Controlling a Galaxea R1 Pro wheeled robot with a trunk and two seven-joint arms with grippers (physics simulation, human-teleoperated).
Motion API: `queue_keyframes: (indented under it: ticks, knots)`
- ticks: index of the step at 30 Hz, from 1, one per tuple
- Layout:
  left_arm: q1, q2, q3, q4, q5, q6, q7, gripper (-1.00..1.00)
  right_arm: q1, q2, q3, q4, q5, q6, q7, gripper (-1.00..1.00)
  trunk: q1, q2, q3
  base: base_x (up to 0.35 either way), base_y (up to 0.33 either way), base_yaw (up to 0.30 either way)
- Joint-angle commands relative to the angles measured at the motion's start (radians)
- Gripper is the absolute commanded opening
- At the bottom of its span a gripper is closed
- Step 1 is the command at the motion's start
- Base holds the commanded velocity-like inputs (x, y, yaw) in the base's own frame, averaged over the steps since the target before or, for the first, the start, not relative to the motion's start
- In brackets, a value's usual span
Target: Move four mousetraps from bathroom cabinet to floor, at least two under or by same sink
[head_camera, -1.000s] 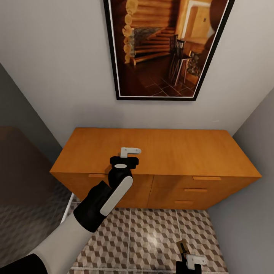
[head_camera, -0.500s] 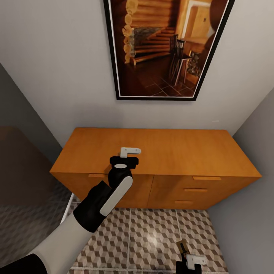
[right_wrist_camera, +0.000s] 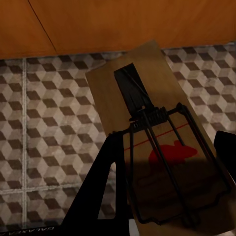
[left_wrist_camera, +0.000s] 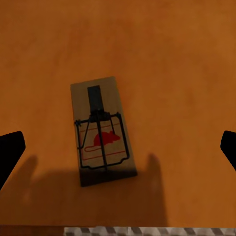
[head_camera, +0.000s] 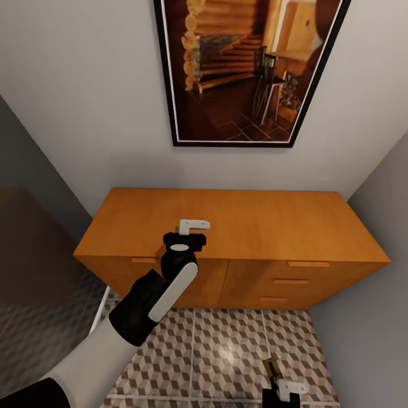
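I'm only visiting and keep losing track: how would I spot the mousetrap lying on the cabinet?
Find the wide orange-brown cabinet under the framed picture. On its top, beneath the left gripper, lies a mousetrap. Unlike the mousetrap held by the right gripper, it lies free.

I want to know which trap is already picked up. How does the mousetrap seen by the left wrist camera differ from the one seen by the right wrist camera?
The left-view mousetrap lies flat on the cabinet top, untouched, between the open left gripper fingers. The right-view mousetrap is held in the right gripper, tilted above the bathroom floor. Both are tan boards with dark wire springs and a red mouse print.
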State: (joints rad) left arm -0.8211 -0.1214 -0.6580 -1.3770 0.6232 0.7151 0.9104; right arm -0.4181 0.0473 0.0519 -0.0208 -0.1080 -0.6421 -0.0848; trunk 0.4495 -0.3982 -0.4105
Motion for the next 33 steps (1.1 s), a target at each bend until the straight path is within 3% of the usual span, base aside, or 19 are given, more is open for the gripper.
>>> queue_keyframes:
  ticks: [1, 33]
  knots:
    - [-0.002, 0.0, -0.002, -0.001, 0.009, 0.002, 0.01, 1.0, -0.001, 0.0, 0.006, 0.001, -0.01, -0.004, 0.0, -1.0, 0.0, -0.002, -0.002, 0.0, 0.0, 0.0]
    - [-0.002, 0.003, -0.002, 0.008, 0.009, 0.001, 0.01, 1.0, -0.001, 0.001, 0.006, 0.001, -0.01, -0.004, -0.001, -1.0, 0.0, -0.002, -0.005, 0.026, 0.0, 0.0]
